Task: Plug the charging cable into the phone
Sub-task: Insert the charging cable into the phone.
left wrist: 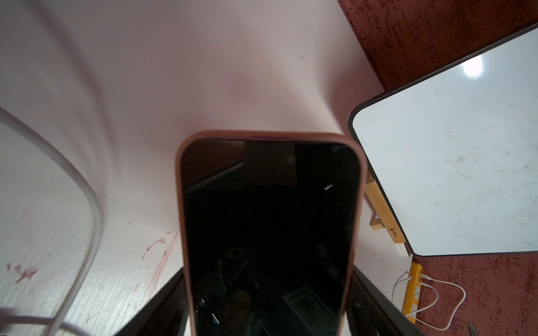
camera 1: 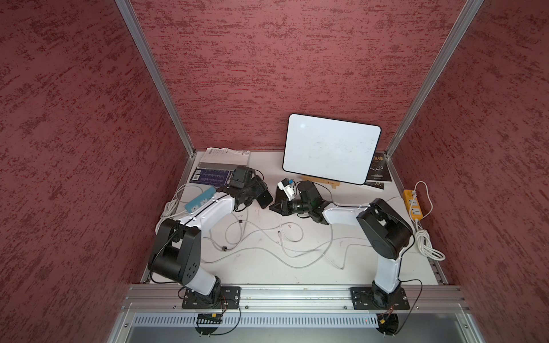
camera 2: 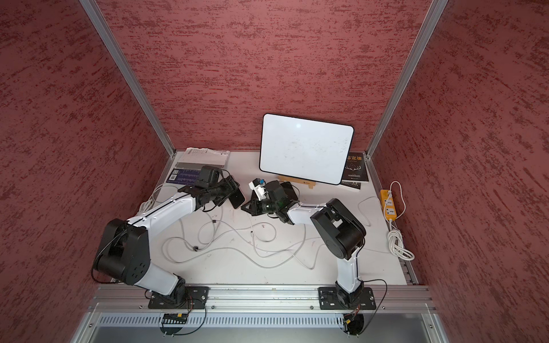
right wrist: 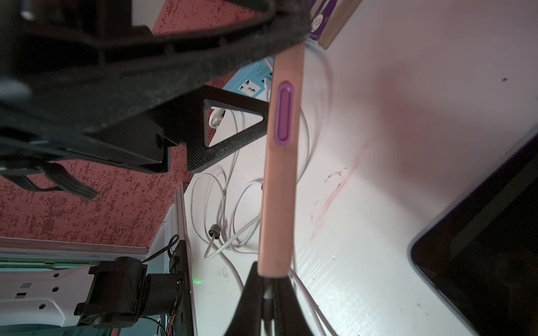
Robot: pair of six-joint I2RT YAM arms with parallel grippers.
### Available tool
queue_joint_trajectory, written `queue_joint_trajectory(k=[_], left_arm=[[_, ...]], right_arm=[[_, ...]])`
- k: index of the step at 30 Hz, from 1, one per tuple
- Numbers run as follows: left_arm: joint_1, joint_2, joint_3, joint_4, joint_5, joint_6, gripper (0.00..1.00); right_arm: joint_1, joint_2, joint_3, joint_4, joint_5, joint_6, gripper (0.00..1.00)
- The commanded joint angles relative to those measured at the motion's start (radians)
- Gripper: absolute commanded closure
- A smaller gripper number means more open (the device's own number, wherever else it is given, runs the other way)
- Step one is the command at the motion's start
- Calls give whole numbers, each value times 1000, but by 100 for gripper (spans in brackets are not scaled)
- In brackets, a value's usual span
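The phone [left wrist: 269,227] has a black screen and a salmon-pink case. My left gripper [left wrist: 269,305] is shut on its two long sides and holds it above the table, with dark fingers [left wrist: 157,308] on either side. In both top views the phone [camera 1: 264,199] [camera 2: 236,199] points at my right gripper [camera 1: 274,207]. In the right wrist view I see the phone's edge [right wrist: 279,180] with a purple button. My right gripper [right wrist: 270,279] is shut on the charging cable plug [right wrist: 269,291], which meets the phone's end. I cannot tell how deep the plug sits. The white cable [camera 1: 285,237] trails over the table.
A whiteboard [camera 1: 331,148] leans on a wooden stand at the back. A yellow power strip [camera 1: 413,205] lies far right and a blue one [camera 1: 199,199] far left. Books [camera 1: 222,160] lie back left. Several loose white cables [camera 1: 234,237] cross the middle. A dark tablet [right wrist: 480,247] lies below my right arm.
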Motion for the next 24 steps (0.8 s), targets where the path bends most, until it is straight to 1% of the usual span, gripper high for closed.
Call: queue_joint_trajectory(k=[1,9,18,19,20,24], left_arm=[[-22,16,11,-78,51,19,100],[-31,47,34,-95,43,22,100],[-31,43,36,-107,34,25,100],[-28,43,36,-113,29,26,100],[-27,42,37,-118,24,26,100],[-21,32,37,-139,4,30,100]], right_arm=[[-32,13,74,87,67,-2,100],[-39,43,115,74,71,-13,100],[-47,52,140,59,51,-9,100],[-47,48,136,56,49,-8,97],[-47,40,129,56,45,-7,91],[-51,-2,92,35,29,7,62]])
